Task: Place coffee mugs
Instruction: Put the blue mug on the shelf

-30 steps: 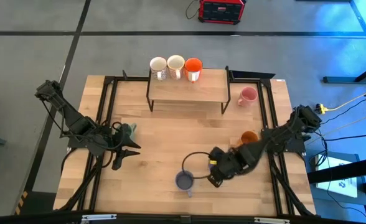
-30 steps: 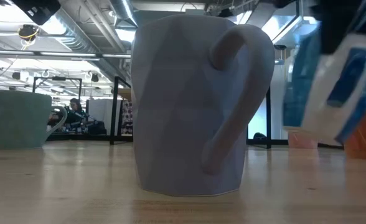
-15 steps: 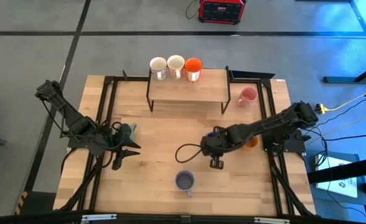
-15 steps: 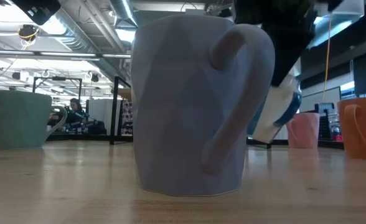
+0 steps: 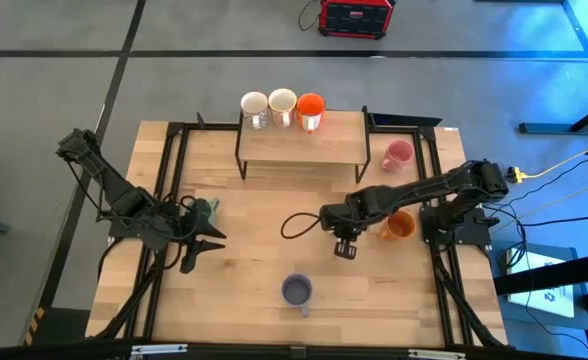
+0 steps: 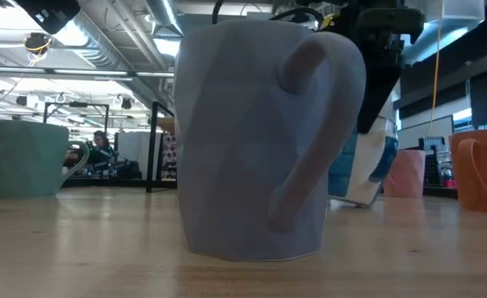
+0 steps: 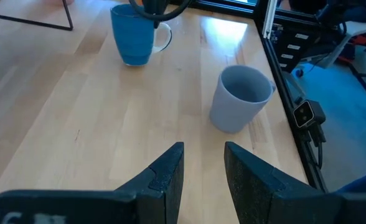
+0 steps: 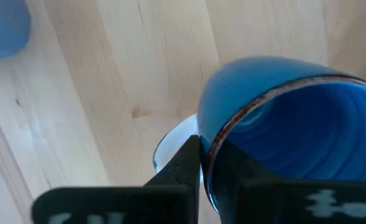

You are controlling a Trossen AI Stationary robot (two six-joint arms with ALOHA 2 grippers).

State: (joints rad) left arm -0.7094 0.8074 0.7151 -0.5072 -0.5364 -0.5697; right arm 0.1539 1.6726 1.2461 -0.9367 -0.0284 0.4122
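Blue mug (image 7: pixel 132 34) carried inward (upright), right hand (image 8: pixel 201 163) gripping rim

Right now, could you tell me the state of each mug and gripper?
Blue mug: upright on table, rim pinched by right gripper.
Grey mug: upright, free.
Green mug: upright, free.
Amber mug: upright.
Pink mug: upright.
White mugs, orange mug: upright on shelf.
Left gripper: open, empty.

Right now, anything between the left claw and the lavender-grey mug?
Nothing. The left wrist view shows only bare wooden table between the open left claw and the lavender-grey mug. The high view agrees.
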